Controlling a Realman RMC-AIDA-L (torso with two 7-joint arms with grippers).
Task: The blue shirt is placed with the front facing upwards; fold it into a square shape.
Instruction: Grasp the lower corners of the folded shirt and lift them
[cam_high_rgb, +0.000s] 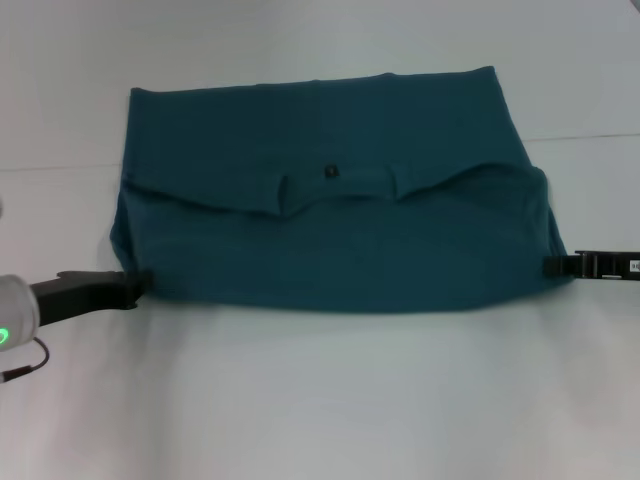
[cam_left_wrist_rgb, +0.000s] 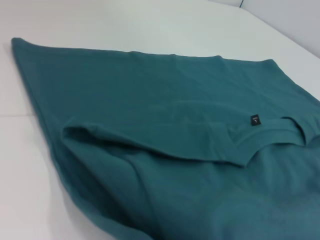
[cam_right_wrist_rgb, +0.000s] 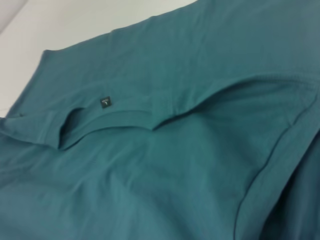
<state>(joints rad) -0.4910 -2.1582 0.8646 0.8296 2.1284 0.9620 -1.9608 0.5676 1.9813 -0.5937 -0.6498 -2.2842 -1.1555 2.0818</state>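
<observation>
The left gripper (cam_high_rgb: 135, 288) is matte black and blocky, a flat dark bar that tapers a little toward its tip. Behind the jaws it joins a rounded light-grey wrist housing (cam_high_rgb: 15, 312), and on that housing a small green light (cam_high_rgb: 4, 336) glows. A thin dark cable (cam_high_rgb: 25, 364) loops out below the housing, well back from the jaws. The right gripper (cam_high_rgb: 560, 265) is black too, slimmer and more angular, and just behind its jaws sits a small white label (cam_high_rgb: 634, 267) with markings too small to read.
</observation>
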